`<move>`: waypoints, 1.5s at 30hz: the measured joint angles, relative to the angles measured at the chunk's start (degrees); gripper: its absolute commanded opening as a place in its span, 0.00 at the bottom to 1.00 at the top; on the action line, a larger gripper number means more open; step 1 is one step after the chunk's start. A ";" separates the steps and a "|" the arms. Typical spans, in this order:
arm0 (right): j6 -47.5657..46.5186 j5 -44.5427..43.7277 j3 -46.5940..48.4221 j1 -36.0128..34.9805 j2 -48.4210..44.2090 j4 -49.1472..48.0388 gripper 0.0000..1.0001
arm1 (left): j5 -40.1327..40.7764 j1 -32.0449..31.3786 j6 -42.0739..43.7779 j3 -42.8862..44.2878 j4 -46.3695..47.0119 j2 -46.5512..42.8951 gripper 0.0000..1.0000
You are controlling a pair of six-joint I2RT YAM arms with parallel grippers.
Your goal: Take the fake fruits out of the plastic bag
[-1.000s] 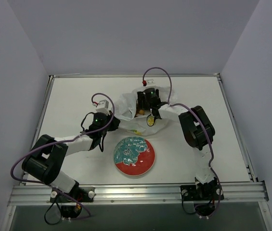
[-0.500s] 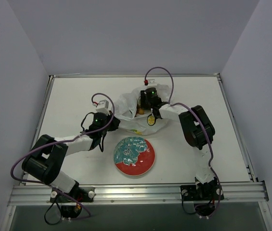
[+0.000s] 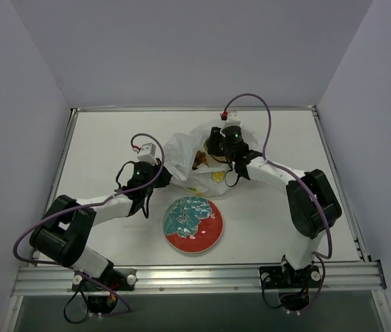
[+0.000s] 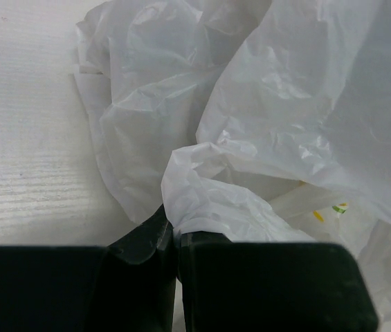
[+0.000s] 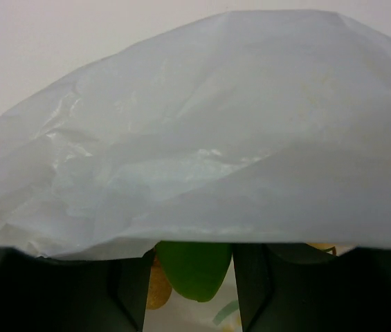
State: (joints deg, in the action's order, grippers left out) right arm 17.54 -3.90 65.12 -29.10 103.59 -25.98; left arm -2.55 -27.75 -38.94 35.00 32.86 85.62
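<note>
The white plastic bag (image 3: 183, 153) lies crumpled at the table's middle back. My left gripper (image 3: 159, 178) is shut on a fold of the bag's left edge, as the left wrist view (image 4: 176, 235) shows, with the bag (image 4: 271, 124) bunched ahead. My right gripper (image 3: 214, 147) reaches into the bag's mouth from the right. In the right wrist view it (image 5: 192, 283) is shut on the green oblong fruit (image 5: 194, 268), under a sheet of the bag (image 5: 216, 138). A tan-orange berry (image 5: 157, 287) sits beside it. Tan-orange fruit (image 3: 198, 161) shows in the bag's mouth. The orange-yellow ball is hidden.
A round red-and-teal plate (image 3: 212, 235) lies in front of the bag, between the two arms. The table's raised metal rim (image 3: 195, 268) runs along the near edge. Purple cables loop above both wrists.
The right arm's elbow has swung out to the right and its wrist has shifted a little right and back at the bag's mouth. The left arm has stayed put, still gripping the bag.
</note>
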 measured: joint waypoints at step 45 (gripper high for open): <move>13.14 -2.05 -26.88 -32.57 -20.94 4.94 0.12 | -0.22 1.25 -0.04 -0.48 0.90 -1.75 0.02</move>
State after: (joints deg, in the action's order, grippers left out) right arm 30.68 -5.96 38.24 -61.67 82.65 -21.04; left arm -2.76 -26.50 -38.98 34.52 33.76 83.88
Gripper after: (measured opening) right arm 0.387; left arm 0.028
